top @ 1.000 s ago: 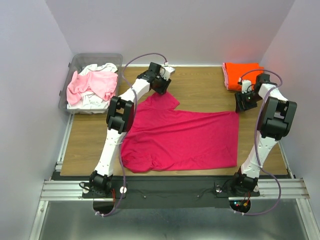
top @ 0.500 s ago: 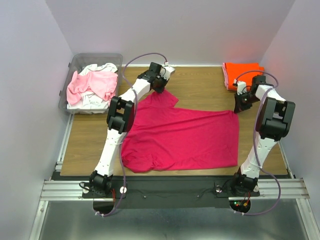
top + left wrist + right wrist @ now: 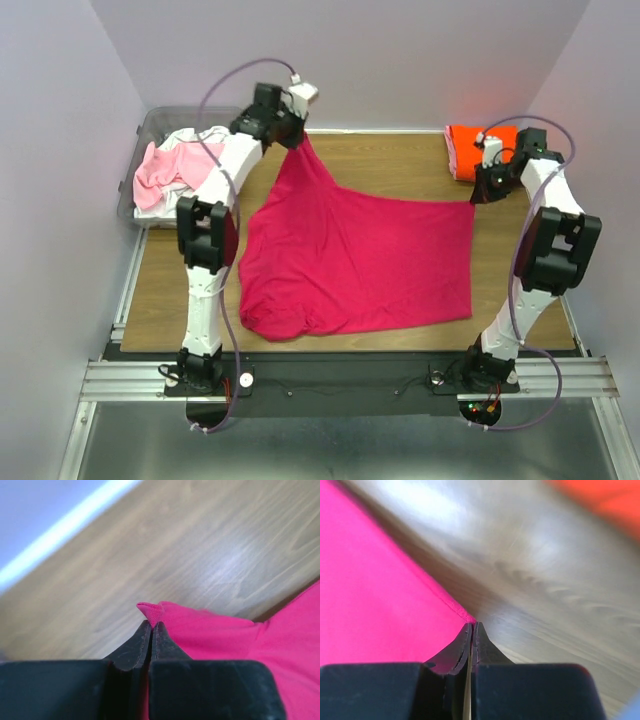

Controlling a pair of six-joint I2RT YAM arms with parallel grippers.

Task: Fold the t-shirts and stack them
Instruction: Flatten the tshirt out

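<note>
Far to my left stands the clear plastic bin (image 3: 190, 112) with a pale pink crumpled fabric t-shirt (image 3: 160, 172) in it, well apart from what I hold. My left end effector (image 3: 296, 136) is closed tight on a small tip of the deep magenta-pink soft fabric t-shirt (image 3: 360, 260). In the left wrist view a nub of cloth pokes out beyond the pinched fingers (image 3: 151, 625), and I judge it to be the sleeve end. That end is raised off the brown wood-grain bench (image 3: 400, 165), so the cloth rises to it in a narrow peak.

From there the shirt spreads toward me and to my right, mostly flat on the bench, with its long axis running across from left to right. My right end effector (image 3: 481, 190) is closed on the far right corner. The right wrist view shows the hem running straight into my shut fingers (image 3: 472, 626), low over the wood, though the blur keeps me from telling whether that corner is off the bench. Just beyond lies the bright orange folded fabric t-shirt (image 3: 482, 148), apart from the magenta one.

So the whole body of the shirt lies on the near side of both grips — its far edge is strung between them, high on the left and low on the right. Any fold, I judge, must carry that edge toward me, with the two arms sharing it evenly.
</note>
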